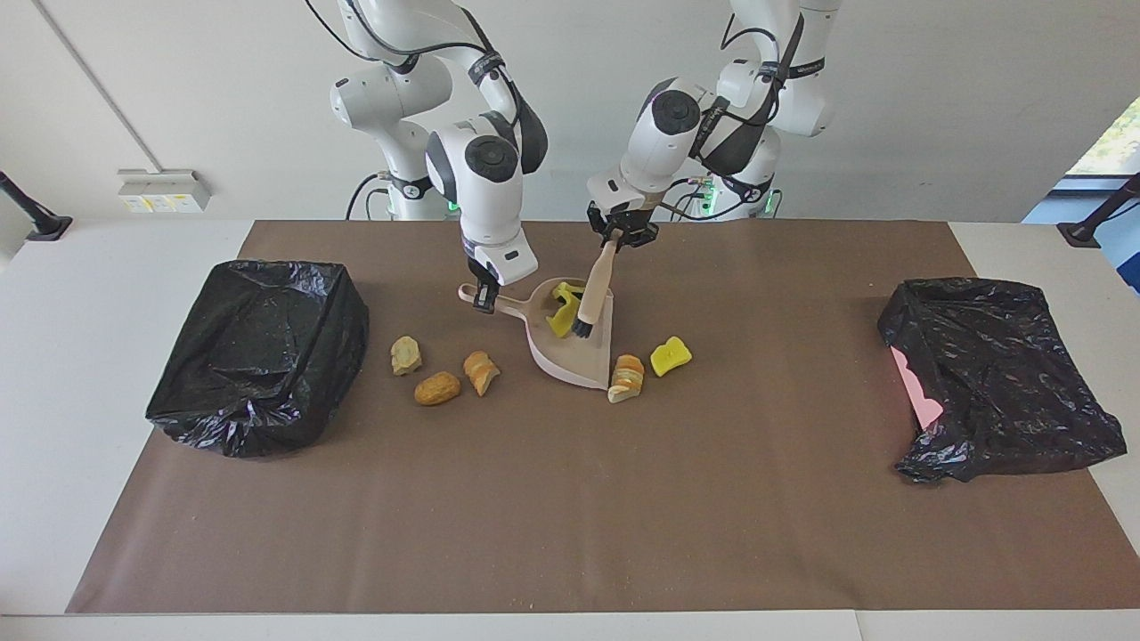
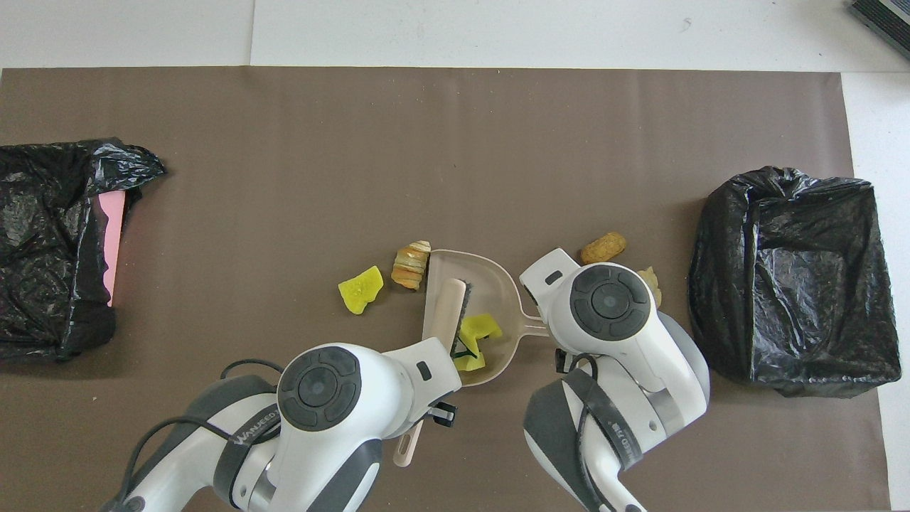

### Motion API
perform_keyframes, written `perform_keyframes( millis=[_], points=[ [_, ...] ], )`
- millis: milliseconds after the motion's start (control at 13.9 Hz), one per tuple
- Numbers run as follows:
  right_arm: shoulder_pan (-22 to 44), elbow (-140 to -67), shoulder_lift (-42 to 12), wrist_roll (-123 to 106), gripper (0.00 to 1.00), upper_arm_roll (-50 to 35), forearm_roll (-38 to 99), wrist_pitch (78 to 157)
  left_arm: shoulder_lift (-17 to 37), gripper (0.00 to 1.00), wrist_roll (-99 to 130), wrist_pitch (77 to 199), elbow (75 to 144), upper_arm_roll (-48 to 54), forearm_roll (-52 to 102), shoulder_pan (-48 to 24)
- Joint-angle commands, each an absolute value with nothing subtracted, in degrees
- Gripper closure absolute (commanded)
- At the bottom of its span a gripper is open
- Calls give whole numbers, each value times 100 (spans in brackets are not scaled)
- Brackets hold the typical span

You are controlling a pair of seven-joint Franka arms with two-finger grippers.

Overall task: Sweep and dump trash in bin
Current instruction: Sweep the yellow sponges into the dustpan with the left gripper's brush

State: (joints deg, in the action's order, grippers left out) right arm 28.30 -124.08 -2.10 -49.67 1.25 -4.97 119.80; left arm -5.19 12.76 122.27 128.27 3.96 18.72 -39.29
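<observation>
Yellow sponge-like chunks and tan, bread-like lumps make up the trash. Two yellow chunks [image 1: 563, 313] lie in the pink dustpan [image 1: 570, 356]; a third yellow chunk [image 1: 670, 356] and a striped tan lump [image 1: 627, 377] sit on the brown mat [image 1: 570, 499] just outside the pan's mouth, toward the left arm's end. Three tan lumps [image 1: 438, 374] lie between the pan and the black-lined bin [image 1: 258, 356] at the right arm's end.

The left gripper [image 1: 621, 233] is clamped on the top of the beige-handled brush [image 1: 595, 289], which slants down so its dark bristles rest in the pan against the yellow chunks. The right gripper [image 1: 484, 298] points straight down, closed on the dustpan's handle.

Only the facing view shows all three lumps near the bin; from overhead the right arm covers most of them and its own fingertips. A crumpled black bag [image 1: 997, 374] lies at the left arm's end.
</observation>
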Motion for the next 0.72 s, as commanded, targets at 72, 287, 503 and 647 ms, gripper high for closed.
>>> perform_keyframes(
  millis=[72,287,503,647],
  points=[
    [2839,-12507,-228,-4720,100,97,-624,12164,-185,100,1240,11768,12103,343,1549,-3253],
    [2839,-12524,-246,-4684,100,97,-624,12208,-176,100,1056,11716,12216,352,1195,-2586],
    [2839,-12542,-255,-4667,100,88,-624,12234,-54,100,958,11707,12287,352,768,-1900],
    [2935,-12577,-316,-4562,100,88,-624,12331,297,100,504,11812,12305,352,554,-1750]
  ],
)
